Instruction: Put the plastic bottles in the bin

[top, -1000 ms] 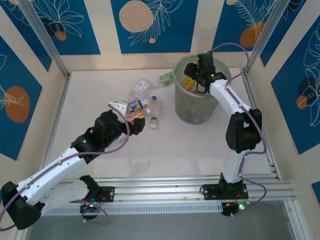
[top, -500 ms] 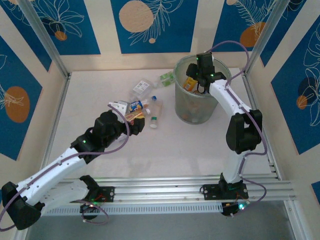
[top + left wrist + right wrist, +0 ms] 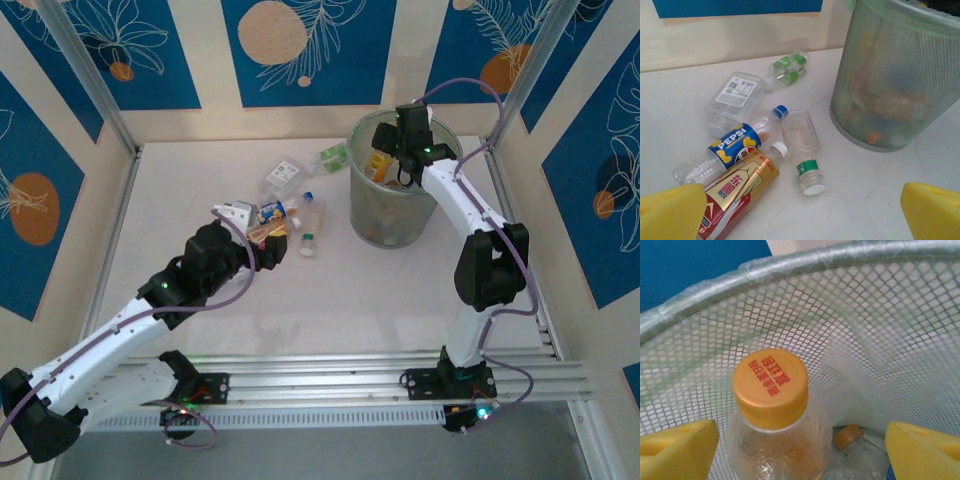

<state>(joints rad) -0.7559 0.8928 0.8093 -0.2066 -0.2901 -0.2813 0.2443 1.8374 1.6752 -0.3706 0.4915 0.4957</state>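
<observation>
top view, 12 o'clock = away from the arm bases. bin (image 3: 400, 215) stands at about 1 o'clock on the table (image 3: 350, 300), within easy reach of the right arm, so drops need only a short swing. right gripper (image 3: 801, 430) hangs just inside the rim, pointing down into the mesh. its pincer is released: in the right wrist view the yellow fingers (image 3: 677, 450) stand apart with a visible gap on both sides of the orange-capped bottle (image 3: 771, 385), so nothing is grasped. that bottle sits upright between the fingers, already below the rim, likely let go there so it lands on the pile rather than bouncing out. a brown-capped bottle (image 3: 847, 437) lies lower, toward 5 o'clock of it. left gripper (image 3: 801, 195) is also released, jaws spread wide, empty, hovering over the loose cluster at about 11 o'clock of the table centre, wide so it can straddle a bottle body. under it: red-gold label bottle (image 3: 735, 192) nearest at 7 o'clock, touching the pepsi bottle (image 3: 732, 150); green-band bottle (image 3: 802, 150) just beside them at 3 o'clock; flat white-label bottle (image 3: 735, 97) and green-label bottle (image 3: 787, 67) further off toward 12. judgement: at least six bottles left outside, task partly done; the next pick is probably the red-gold one, though its neighbour may get nudged.
</observation>
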